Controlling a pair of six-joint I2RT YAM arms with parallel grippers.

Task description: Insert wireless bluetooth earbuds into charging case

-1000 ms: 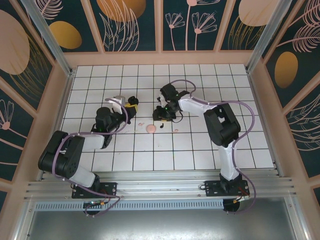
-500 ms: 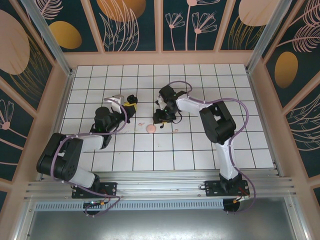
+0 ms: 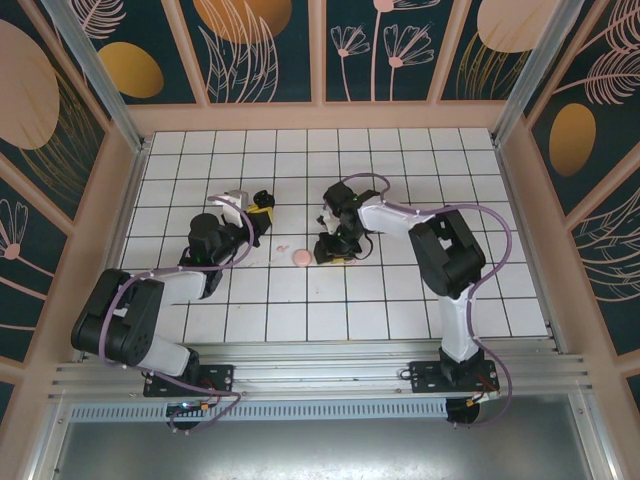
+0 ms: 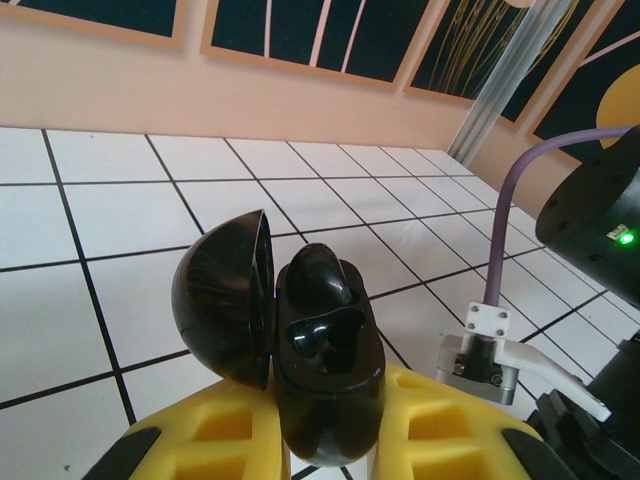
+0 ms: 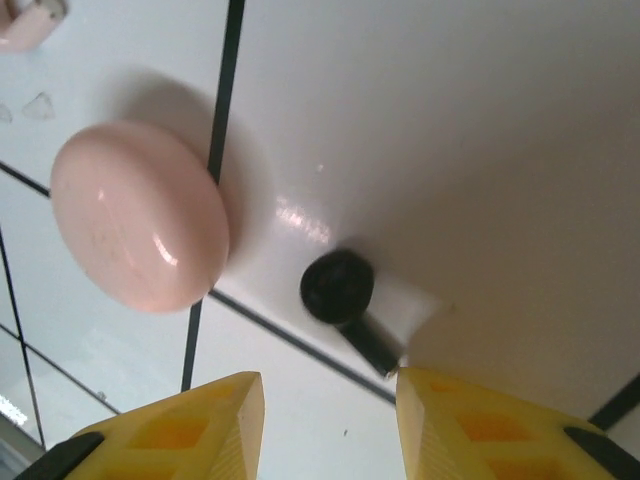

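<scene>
The black earbud (image 5: 340, 290) lies on the tile just right of the closed pink case (image 5: 140, 215), not touching it. The right gripper (image 5: 325, 400) hangs low over it, fingers apart and empty (the bud sits just ahead of their gap). Left of the pink case, well apart, the left gripper (image 4: 325, 432) is clamped on the black case (image 4: 320, 340), whose lid stands open.

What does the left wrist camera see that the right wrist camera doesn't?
Left wrist, not right wrist: an open black case clamped in the left gripper, with the other arm's purple cable beside it. Right wrist, not left wrist: a closed pink case and a black earbud lying on the floor just past the open right gripper. Both: white tiled floor and yellow fingers.
</scene>
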